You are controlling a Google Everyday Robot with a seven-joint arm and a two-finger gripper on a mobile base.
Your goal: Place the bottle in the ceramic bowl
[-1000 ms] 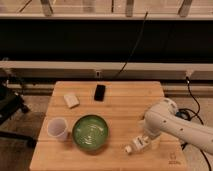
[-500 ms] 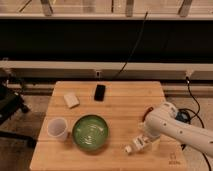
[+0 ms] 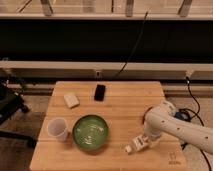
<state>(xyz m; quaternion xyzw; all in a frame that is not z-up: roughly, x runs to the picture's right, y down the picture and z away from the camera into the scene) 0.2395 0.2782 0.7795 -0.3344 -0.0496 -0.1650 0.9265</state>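
Observation:
The small white bottle [image 3: 134,147] lies on its side on the wooden table [image 3: 125,112], near the front edge and right of the middle. My gripper [image 3: 143,141] is at the end of the white arm [image 3: 167,122], which reaches in from the right. It is down at the bottle, at or touching its right end. The green ceramic bowl [image 3: 90,133] stands empty on the table, about a bowl's width to the left of the bottle.
A translucent white cup [image 3: 57,129] stands just left of the bowl. A black phone [image 3: 100,92] and a pale block [image 3: 71,100] lie at the back of the table. Cables run on the floor to the right, and dark equipment stands at the left.
The arm has shifted only slightly over the bottle. The bottle, bowl and cup stay where they were.

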